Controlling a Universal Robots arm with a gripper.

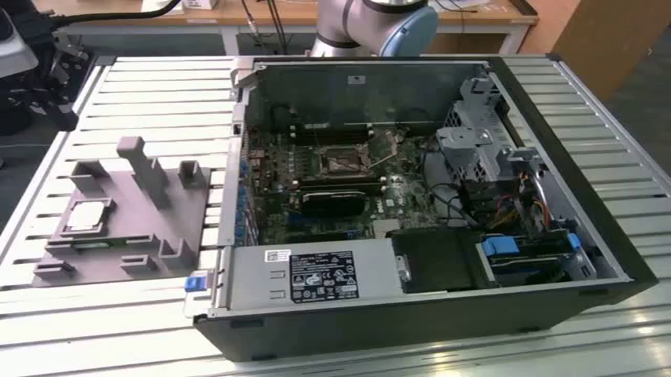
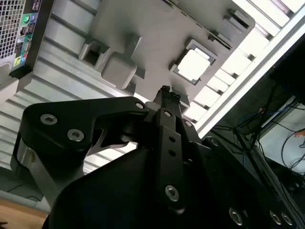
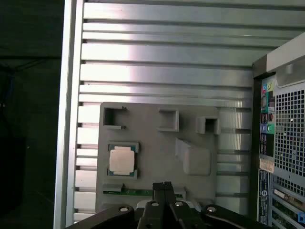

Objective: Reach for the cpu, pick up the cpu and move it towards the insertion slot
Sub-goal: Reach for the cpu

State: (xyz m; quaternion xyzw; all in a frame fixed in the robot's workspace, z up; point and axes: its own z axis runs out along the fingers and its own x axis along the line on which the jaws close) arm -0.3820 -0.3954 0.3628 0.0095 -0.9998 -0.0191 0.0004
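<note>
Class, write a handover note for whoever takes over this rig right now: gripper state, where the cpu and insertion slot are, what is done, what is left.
Gripper: shut, empty, above the grey holder tray, not touching the cpu.
Cpu: lying flat in its tray recess, at the exterior view's left of the open computer case.
Insertion slot: on the green board inside the case.
Done: gripper is over the tray, near the cpu.
Left: cpu not yet grasped, lifted or brought to the slot.
</note>
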